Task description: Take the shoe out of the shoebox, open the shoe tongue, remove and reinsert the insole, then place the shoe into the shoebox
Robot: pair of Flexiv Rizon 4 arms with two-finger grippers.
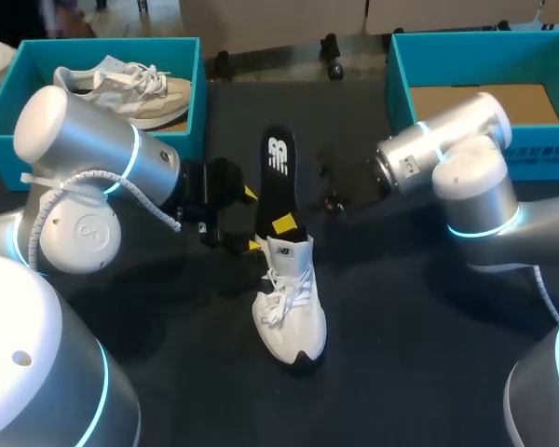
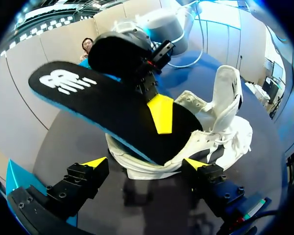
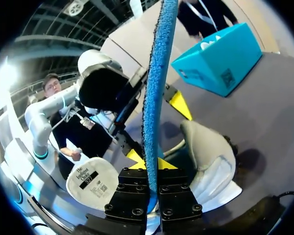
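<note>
The flat black insole (image 1: 278, 177), edged in rough blue foam, slants half out of the white lace-up shoe (image 1: 291, 307). The shoe sits on the dark tabletop (image 1: 401, 326), its padded tongue pulled upright. The right tool (image 3: 151, 164) pinches the insole between its yellow tips. The left tool (image 2: 144, 162) is spread, with its tips flanking the shoe's heel. The teal left shoebox (image 1: 197, 93) holds a second shoe (image 1: 135, 88). The right shoebox (image 1: 396, 84) shows a bare cardboard floor.

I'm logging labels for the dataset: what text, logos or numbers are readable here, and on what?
insole: a white logo mark, no plain wording to quote.
shoe: a small mark on the tongue, too small to read.
right shoebox: dark print on its side, too blurred to read.
</note>
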